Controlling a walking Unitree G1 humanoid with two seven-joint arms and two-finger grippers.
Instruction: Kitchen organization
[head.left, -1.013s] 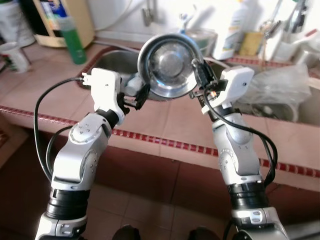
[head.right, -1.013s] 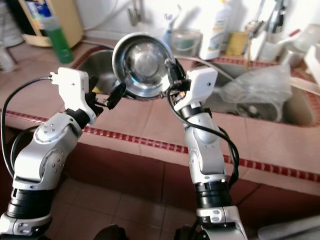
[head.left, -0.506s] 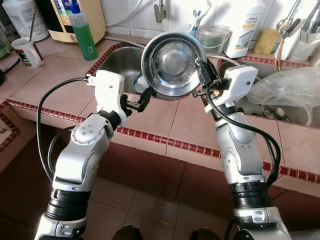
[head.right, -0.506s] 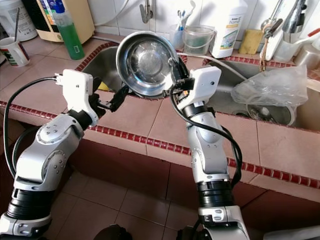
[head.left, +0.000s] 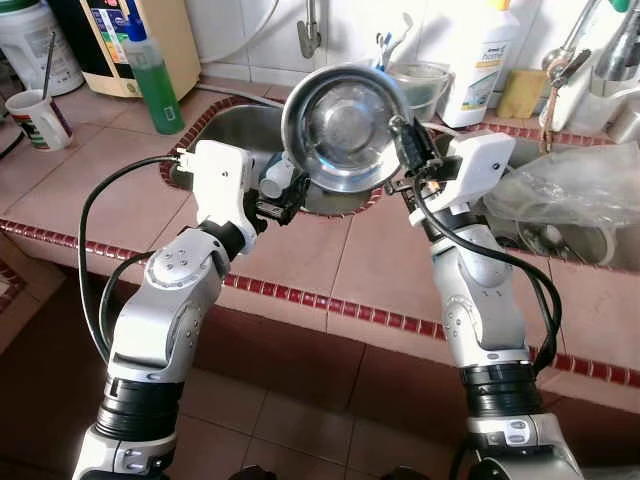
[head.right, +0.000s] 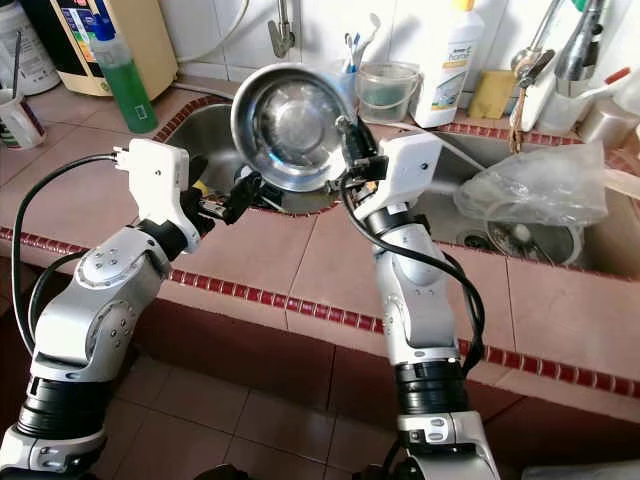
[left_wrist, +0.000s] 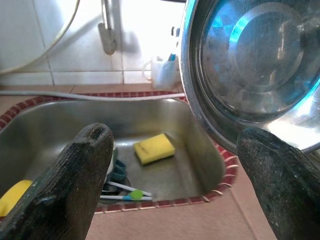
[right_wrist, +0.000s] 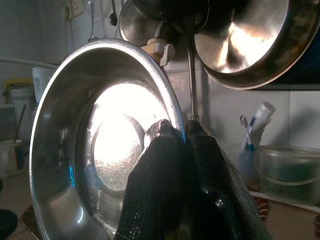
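Holding a steel bowl (head.right: 288, 125) by its rim, the right gripper (head.right: 352, 150) has both fingers pinched together on the edge nearest it. Bowl stands on edge in the air over the sink (head.left: 232, 135), mouth toward the robot, rim plane near vertical. No long axis; it is round. Left gripper (head.right: 245, 192) hangs just below and beside the bowl's far edge, fingers (left_wrist: 75, 170) spread apart, touching nothing. Judgement: right arm carries; left is nearest for a second grip.
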